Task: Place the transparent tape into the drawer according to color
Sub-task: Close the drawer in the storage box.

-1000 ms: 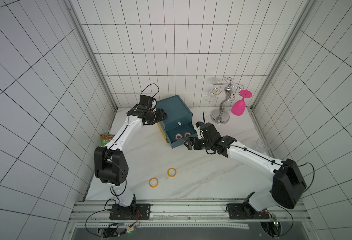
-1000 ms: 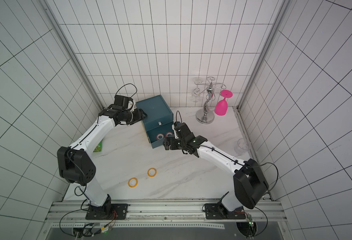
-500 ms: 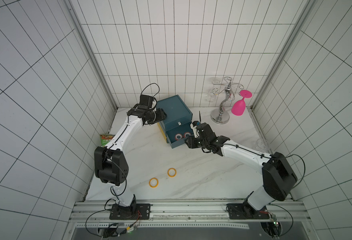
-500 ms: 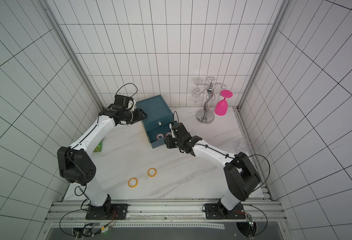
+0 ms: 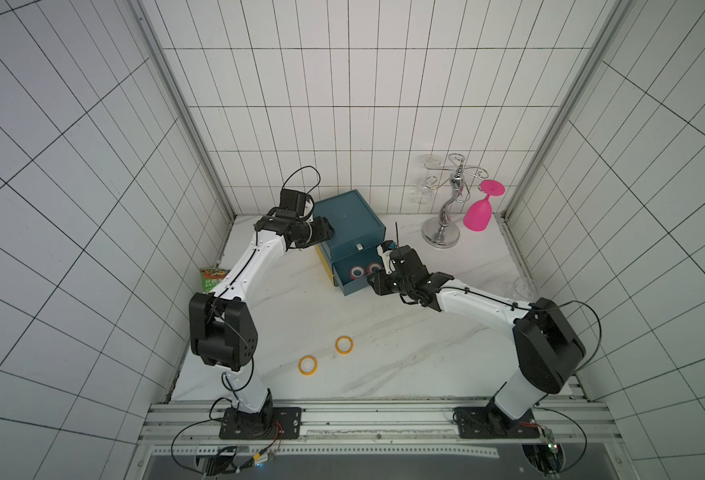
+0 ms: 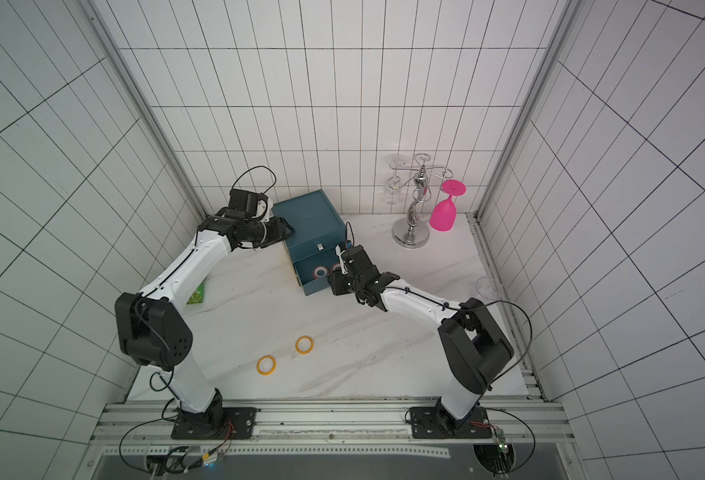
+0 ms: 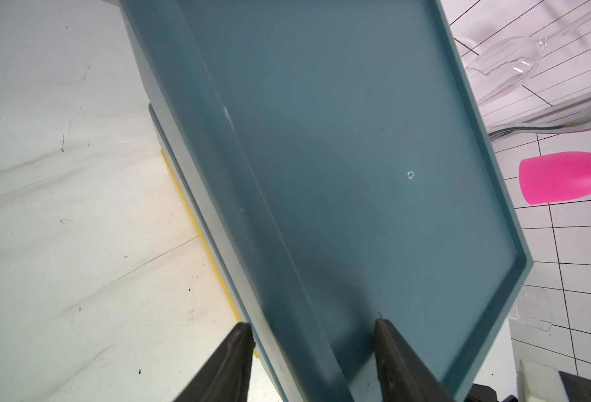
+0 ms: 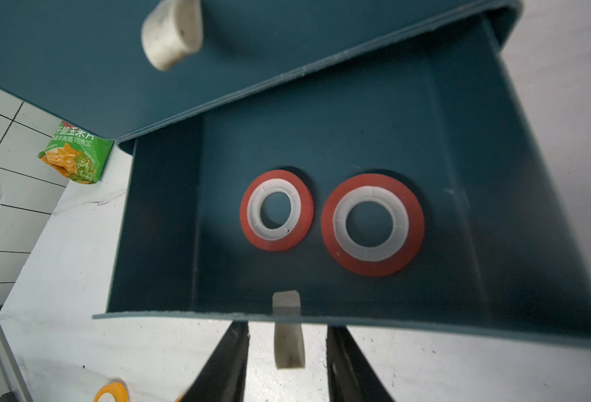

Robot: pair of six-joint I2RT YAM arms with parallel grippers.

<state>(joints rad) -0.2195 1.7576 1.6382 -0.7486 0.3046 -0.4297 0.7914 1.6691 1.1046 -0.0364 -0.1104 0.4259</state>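
Observation:
A teal drawer cabinet stands at the back. Its lower drawer is pulled out with two red tape rolls lying flat inside. Two yellow tape rolls lie on the table nearer the front. My right gripper is at the drawer's front wall. Its jaws flank the white handle with a gap on each side. My left gripper straddles the cabinet's top left edge, one finger on the side wall and one on the top.
A chrome glass stand holding a pink glass stands at the back right. A clear glass lies by the right wall and a green snack pack by the left wall. The upper drawer's handle sits just above the open drawer.
My right gripper has moved in to the drawer's front, and its jaws have narrowed around the handle. The left arm and the tape rolls have not moved.

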